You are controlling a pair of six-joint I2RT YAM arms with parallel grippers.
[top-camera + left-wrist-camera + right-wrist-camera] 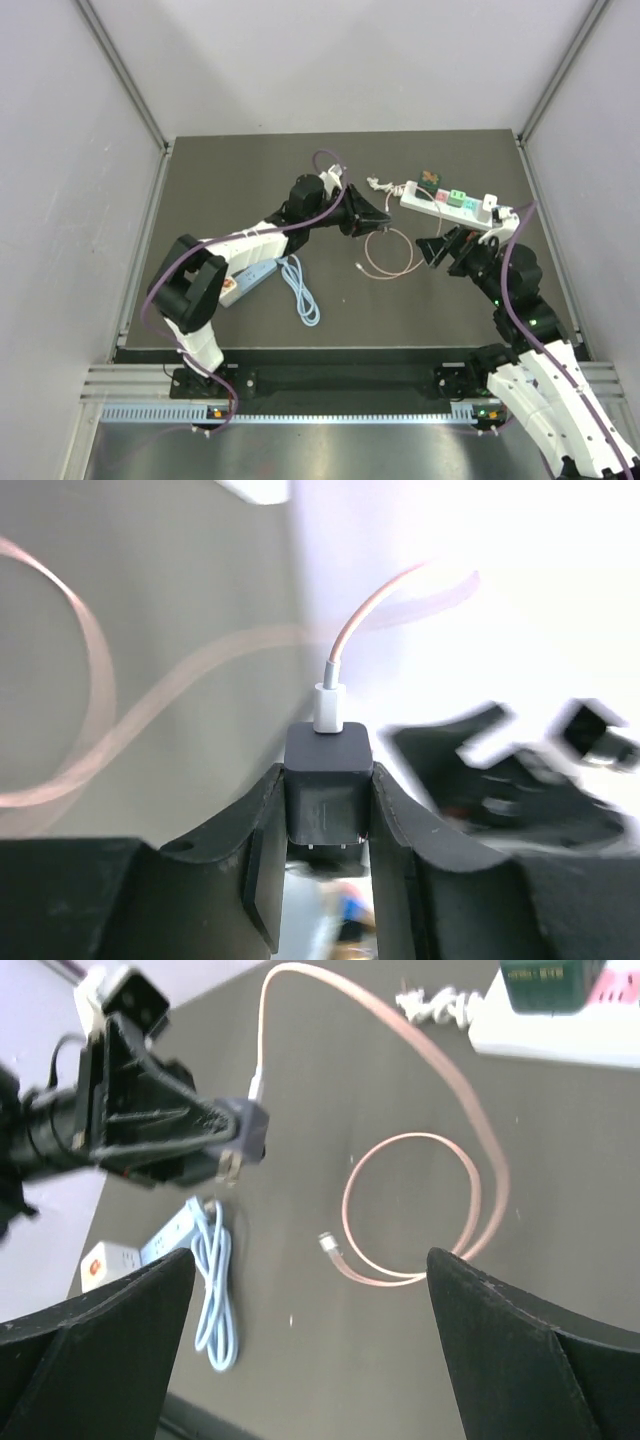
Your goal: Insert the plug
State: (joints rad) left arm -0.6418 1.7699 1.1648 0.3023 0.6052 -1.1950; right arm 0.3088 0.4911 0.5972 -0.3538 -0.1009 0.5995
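At mid-tabletop, raised off the surface: left claw clamped on the plug, one finger against each flat side of the dark body.

Plug, axis: pink cable leaves one end; prongs show at the opposite end. From the right wrist view the prongs appear to point downward, toward the tabletop; exact tilt cannot be told.

Cable: slack, looped on the tabletop between the two claws, free end lying loose.

Strip: white, flat on the tabletop, to the right of the left claw and slightly farther from the bases. Long axis runs left to right, right end a little nearer the bases. Near end some way from the plug, not touching. One socket appears to carry a dark adapter already.

Right claw: fingers wide apart, holding nothing, just in front of the strip.

Judgement: the left arm carries the plug and needs to hand it to the right claw next; the right claw is nearer the strip and placed to take the plug.
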